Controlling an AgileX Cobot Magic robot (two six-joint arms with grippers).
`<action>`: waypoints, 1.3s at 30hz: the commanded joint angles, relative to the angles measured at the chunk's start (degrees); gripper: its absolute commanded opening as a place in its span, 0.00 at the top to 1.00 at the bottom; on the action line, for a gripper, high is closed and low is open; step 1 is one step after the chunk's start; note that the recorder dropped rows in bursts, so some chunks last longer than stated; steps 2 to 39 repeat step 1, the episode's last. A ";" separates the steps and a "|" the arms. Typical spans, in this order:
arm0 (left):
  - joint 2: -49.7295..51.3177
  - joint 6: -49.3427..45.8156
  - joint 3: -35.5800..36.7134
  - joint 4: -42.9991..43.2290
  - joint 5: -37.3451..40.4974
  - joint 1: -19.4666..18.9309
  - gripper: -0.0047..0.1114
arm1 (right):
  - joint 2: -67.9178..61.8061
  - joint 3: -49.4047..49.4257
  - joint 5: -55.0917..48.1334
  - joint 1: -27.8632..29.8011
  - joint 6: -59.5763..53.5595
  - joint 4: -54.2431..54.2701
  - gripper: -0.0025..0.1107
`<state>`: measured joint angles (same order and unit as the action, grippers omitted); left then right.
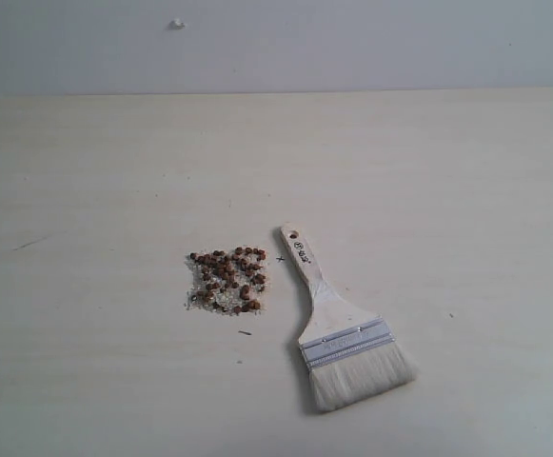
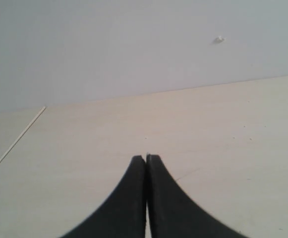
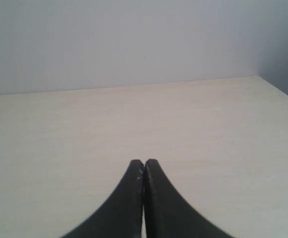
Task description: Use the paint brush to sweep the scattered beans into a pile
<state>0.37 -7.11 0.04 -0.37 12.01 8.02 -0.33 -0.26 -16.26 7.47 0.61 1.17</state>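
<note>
The beans [image 1: 227, 282] are sitting in one loose reddish-brown patch on the pale wooden table [image 1: 447, 190], roughly mid-table and a bit to the left in the exterior view, with pale crumbs [image 1: 200, 299] mixed in along the left and near edges. Just to their right we've got the paint brush [image 1: 338, 328] lying flat. The holed end of its handle points away and sits near the patch's far right corner, not touching it, while the white bristles fan out toward the near side, further from the beans. There's a tiny dark sliver [image 1: 246, 332] on the table just in front of the patch, and a white speck [image 1: 177, 24] up on the grey wall [image 1: 352, 43] behind. The left gripper [image 2: 146, 156] has its black fingers pressed together with nothing between them, and the right gripper [image 3: 144, 161] is the same, tips touching and gripping nothing. Both wrist views only show tabletop and wall past the fingertips, so we can't tell how far the beans or the brush are from either one.
</note>
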 commanded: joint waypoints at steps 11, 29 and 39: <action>-0.37 -0.11 -0.04 -0.55 -0.13 -0.06 0.96 | 0.33 0.26 0.08 0.32 -0.25 0.03 0.98; -0.37 -0.11 -0.04 -0.55 -0.13 -0.06 0.96 | 0.33 0.26 0.08 0.32 -0.25 0.03 0.98; -0.37 -0.11 -0.04 -0.55 -0.13 -0.06 0.96 | 0.33 0.26 0.08 0.32 -0.25 0.03 0.98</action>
